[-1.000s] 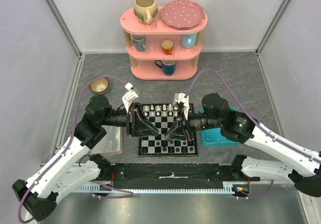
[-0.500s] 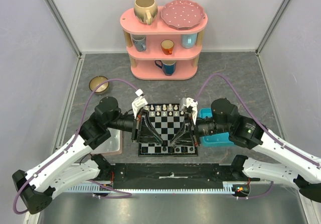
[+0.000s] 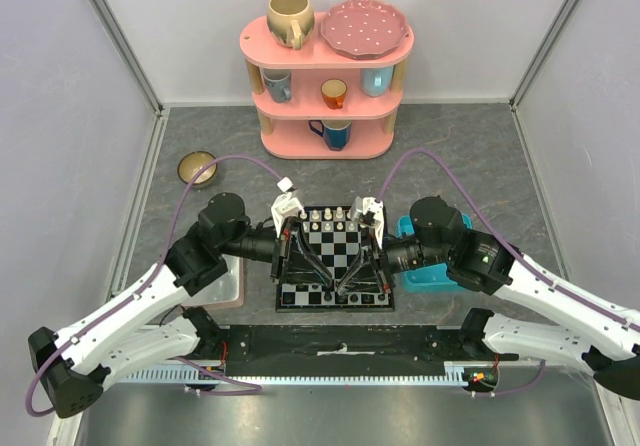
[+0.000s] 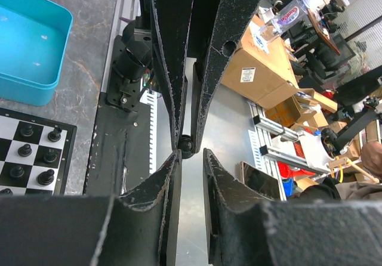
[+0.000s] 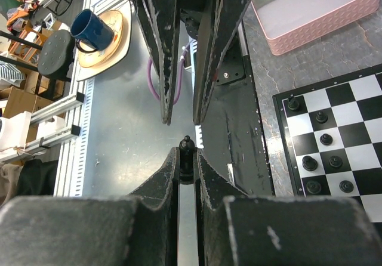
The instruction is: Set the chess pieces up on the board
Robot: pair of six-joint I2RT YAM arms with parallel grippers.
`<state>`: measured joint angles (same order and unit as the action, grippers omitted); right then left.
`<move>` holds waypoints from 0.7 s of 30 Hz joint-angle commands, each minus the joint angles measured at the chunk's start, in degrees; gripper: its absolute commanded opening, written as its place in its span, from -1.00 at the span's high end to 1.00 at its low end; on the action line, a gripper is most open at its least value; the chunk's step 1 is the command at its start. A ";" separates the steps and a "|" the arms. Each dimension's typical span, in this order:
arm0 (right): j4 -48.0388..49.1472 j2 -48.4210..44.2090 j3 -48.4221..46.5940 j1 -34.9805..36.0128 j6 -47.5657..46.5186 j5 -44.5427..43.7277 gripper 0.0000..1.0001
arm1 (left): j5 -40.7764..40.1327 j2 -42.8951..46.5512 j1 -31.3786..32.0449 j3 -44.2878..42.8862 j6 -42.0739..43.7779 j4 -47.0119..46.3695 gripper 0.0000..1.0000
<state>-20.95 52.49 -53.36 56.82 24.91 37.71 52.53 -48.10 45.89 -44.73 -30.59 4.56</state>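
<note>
Currently the right gripper (image 5: 187, 156) pinches 1 tiny black pawn (image 5: 187, 144) over the black-and-white checked board (image 3: 335, 234). The left gripper (image 4: 191, 155) stands slightly parted, empty.

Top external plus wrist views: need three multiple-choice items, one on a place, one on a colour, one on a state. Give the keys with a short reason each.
1. Where does the blue tray lie relative to the board?
A. to its left
B. to its right
C. on top of it

2. What colour is the chess piece at the right gripper?
A. cream-white
B. black
C. blue

3. What state is the right gripper in?
A. wide open and empty
B. shut on nothing
C. shut on the chess piece

Answers:
1 B: the top view shows the blue tray just off the board's right edge.
2 B: the right wrist view shows a dark figure.
3 C: its fingers pinch the chess piece, whose top pokes out.
</note>
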 commanded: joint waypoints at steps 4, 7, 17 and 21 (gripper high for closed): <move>2.84 0.42 0.19 0.57 0.85 1.31 1.00 | -0.33 -0.86 2.45 -2.20 2.20 -2.89 0.49; 2.93 0.42 0.19 0.58 1.02 1.22 1.00 | -0.85 -1.12 2.89 -2.12 2.11 -3.15 0.54; 3.28 0.86 -0.07 0.84 1.02 1.05 1.00 | -1.91 -1.56 3.59 -2.12 2.11 -3.24 0.57; 3.37 1.04 -0.25 0.75 1.02 1.22 1.00 | -2.61 -1.74 3.86 -2.03 2.20 -3.24 0.57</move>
<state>-20.27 53.47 -53.15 57.17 25.45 37.69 51.57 -49.50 49.30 -44.73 -30.44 3.88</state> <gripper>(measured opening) 0.160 0.218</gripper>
